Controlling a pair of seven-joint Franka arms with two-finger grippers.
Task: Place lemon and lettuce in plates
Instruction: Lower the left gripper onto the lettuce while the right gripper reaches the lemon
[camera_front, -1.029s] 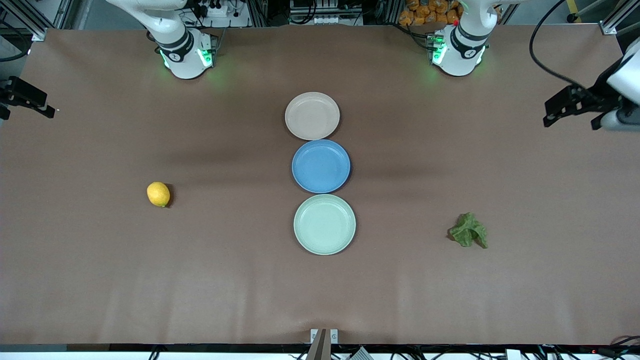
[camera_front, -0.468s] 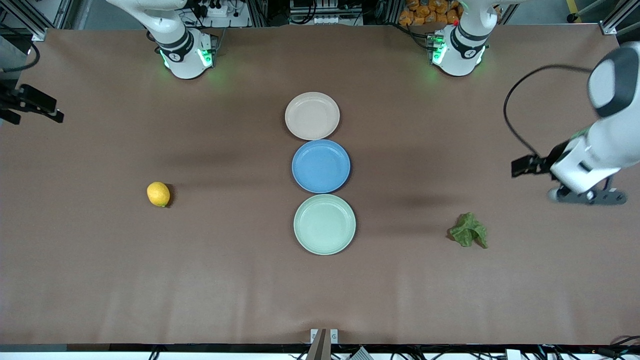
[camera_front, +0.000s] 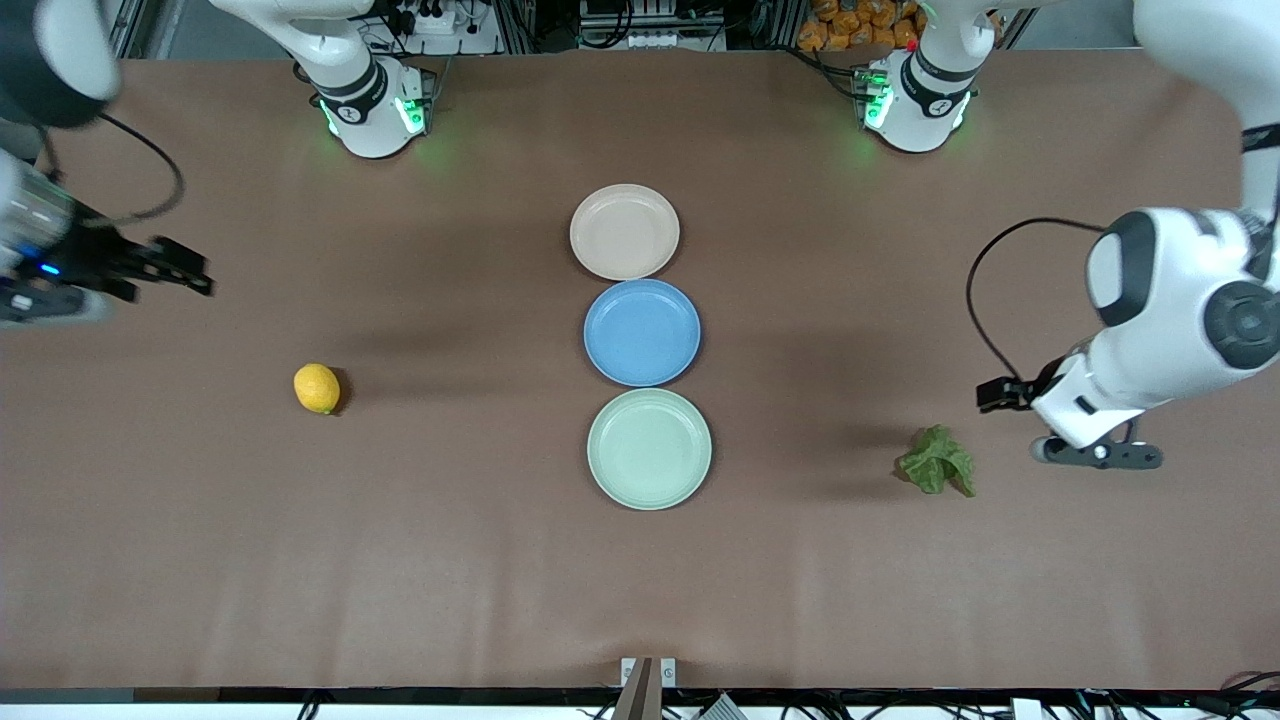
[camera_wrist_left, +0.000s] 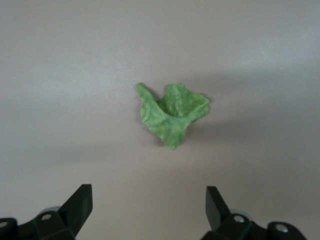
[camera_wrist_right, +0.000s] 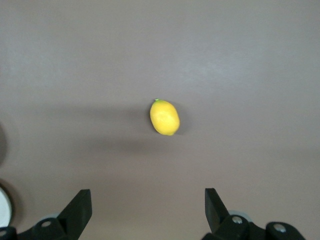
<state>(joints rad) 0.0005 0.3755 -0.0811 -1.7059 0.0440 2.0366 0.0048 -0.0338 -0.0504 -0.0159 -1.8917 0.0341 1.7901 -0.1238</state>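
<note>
The yellow lemon (camera_front: 317, 388) lies on the brown table toward the right arm's end; it also shows in the right wrist view (camera_wrist_right: 164, 117). The green lettuce (camera_front: 937, 461) lies toward the left arm's end and shows in the left wrist view (camera_wrist_left: 172, 112). The beige-pink plate (camera_front: 624, 231) and the mint green plate (camera_front: 649, 448) are empty. My left gripper (camera_front: 997, 395) (camera_wrist_left: 148, 196) is open and empty, above the table beside the lettuce. My right gripper (camera_front: 185, 272) (camera_wrist_right: 147, 197) is open and empty, above the table, apart from the lemon.
An empty bright blue plate (camera_front: 642, 332) sits between the two pale plates; the three form a touching row in the middle of the table. The arm bases (camera_front: 372, 105) (camera_front: 915, 100) stand along the table's edge farthest from the front camera.
Both arms have swung in from the table's ends. The left gripper has come down close to the lettuce. The right gripper has moved toward the lemon. Lemon, lettuce and plates have not moved.
</note>
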